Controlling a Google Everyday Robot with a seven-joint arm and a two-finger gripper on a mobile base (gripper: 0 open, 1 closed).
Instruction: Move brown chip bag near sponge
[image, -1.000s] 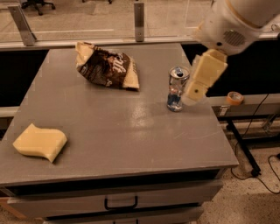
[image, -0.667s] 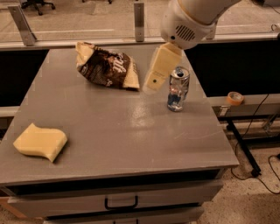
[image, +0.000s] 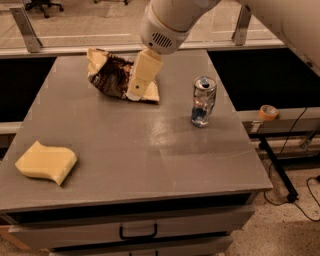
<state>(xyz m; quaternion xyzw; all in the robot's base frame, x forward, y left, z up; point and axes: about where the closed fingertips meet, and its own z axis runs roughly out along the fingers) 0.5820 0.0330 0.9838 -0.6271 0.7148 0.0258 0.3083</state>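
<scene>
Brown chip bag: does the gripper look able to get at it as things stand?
Probably yes. The gripper hangs over the can-side end of the brown chip bag with nothing between them, and the drink can stands well apart.

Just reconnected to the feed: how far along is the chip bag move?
Done: nothing delivered; the brown chip bag lies at the far side of the table, the sponge at the near left corner. In hand: the end effector is poised at the bag's right end. Left: grasp, carry, set it by the sponge.
</scene>
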